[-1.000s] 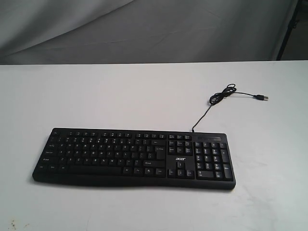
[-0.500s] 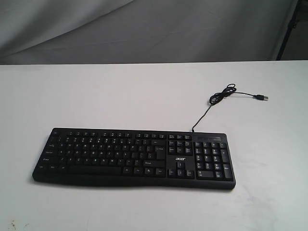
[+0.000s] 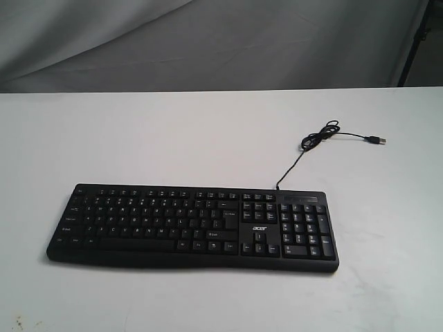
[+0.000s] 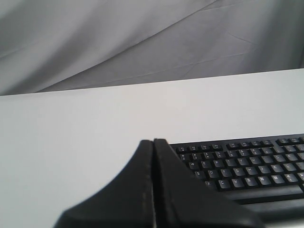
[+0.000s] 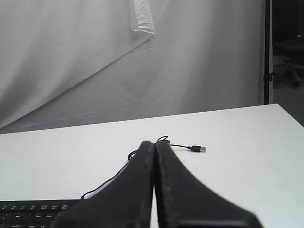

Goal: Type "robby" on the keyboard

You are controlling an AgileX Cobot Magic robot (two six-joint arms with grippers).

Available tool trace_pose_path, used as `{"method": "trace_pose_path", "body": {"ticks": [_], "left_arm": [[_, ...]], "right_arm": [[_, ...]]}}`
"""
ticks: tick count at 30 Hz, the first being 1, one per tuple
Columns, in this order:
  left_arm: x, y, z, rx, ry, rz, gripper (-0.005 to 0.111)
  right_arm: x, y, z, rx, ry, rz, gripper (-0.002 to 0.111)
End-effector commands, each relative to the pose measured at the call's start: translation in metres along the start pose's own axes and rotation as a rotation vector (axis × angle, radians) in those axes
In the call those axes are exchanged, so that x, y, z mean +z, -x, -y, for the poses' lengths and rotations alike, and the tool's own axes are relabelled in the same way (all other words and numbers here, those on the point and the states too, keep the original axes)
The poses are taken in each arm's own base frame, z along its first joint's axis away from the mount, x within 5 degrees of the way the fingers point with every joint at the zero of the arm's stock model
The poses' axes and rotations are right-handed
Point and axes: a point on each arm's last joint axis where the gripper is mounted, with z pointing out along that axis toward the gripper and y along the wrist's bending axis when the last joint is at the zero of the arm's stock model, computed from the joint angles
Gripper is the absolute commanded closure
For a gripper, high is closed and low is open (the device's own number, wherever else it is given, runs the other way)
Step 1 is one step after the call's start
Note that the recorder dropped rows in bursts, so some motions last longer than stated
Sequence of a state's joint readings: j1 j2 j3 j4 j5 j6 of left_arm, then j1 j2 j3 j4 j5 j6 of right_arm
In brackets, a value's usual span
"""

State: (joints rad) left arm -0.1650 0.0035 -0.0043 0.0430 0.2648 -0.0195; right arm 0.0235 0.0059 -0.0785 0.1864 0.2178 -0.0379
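The wide black keyboard (image 3: pixel 192 227) with white-lettered keys and a number pad lies flat on the white table, near its front edge. Its thin black cable (image 3: pixel 299 160) curls off behind it and ends in a USB plug (image 3: pixel 377 140). Neither arm shows in the exterior view. My left gripper (image 4: pixel 153 140) is shut with nothing in it, held above the table short of the keyboard's (image 4: pixel 242 161) letter keys. My right gripper (image 5: pixel 155 142) is also shut and empty, with the keyboard's corner (image 5: pixel 33 211) and the plug (image 5: pixel 197 148) beyond it.
The white table (image 3: pixel 138 138) stretches behind the keyboard to a grey cloth backdrop (image 3: pixel 208 41). A dark stand pole (image 5: pixel 266 52) rises past the table's far right corner.
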Motion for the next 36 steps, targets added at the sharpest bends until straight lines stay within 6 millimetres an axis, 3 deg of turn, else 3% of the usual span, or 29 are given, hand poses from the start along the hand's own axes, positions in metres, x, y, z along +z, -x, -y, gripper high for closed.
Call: {"method": "trace_pose_path", "body": {"ticks": [1,15,36], "left_arm": [[0.000,-0.001,0.000,0.003,-0.005,0.005,0.107],[0.000,-0.001,0.000,0.003,-0.005,0.005,0.107],[0.000,-0.001,0.000,0.003,-0.005,0.005,0.107]], "right_arm": [[-0.001,-0.003,0.001,-0.020,-0.012,-0.025,0.108],[0.003,-0.036,0.006,-0.051,-0.030,-0.187,0.108],[0.003,-0.037,0.006,-0.067,-0.032,-0.198,0.108]]}}
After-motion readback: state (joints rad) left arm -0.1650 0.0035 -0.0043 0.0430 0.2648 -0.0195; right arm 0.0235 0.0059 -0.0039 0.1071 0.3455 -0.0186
